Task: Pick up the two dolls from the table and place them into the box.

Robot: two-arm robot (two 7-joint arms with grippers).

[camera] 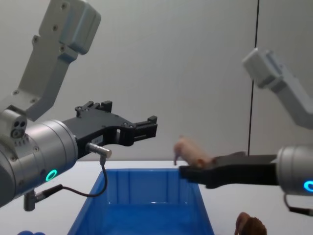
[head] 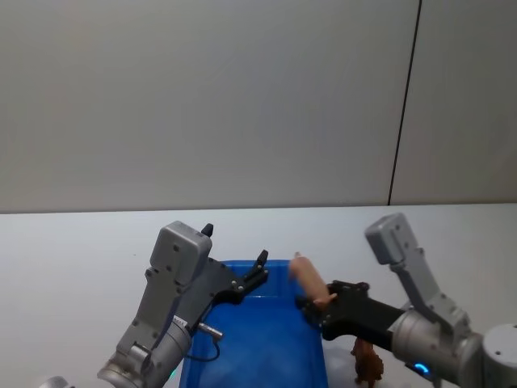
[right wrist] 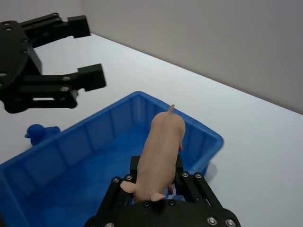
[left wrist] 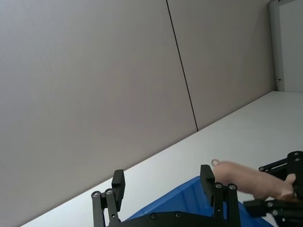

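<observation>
Holding the pink pig doll (head: pixel 308 277), the right claw (head: pixel 311 305) reaches in from the right side of the table (head: pixel 81 259). Its fingers are narrowed onto the doll's head end. Doll is off the table, tilted, tail end raised and pointing toward the far edge. In the right wrist view the pig lies lengthwise over the claw, above the inside of the blue box (right wrist: pixel 142 97), near its far right corner. In the chest view it sits well above the rim, not touching the box.

Box: large blue plastic bin, open top, ribbed inner walls. Stands at mid table toward the near edge. No doll lies in the parts of the bin that can be seen.

Left claw (head: pixel 252 275): fingers spread wide, nothing between them. Hovers above the box's left side, pointing diagonally toward the far right. In the chest view it is higher than the right claw and apart from the pig.

Second doll, the shaggy reddish-brown doll (head: pixel 367 364): upright on the table, just beside the box's right wall, close to the near edge, below the right arm. Not gripped.

A small blue toy duck sits on the table just outside the box's left wall.
</observation>
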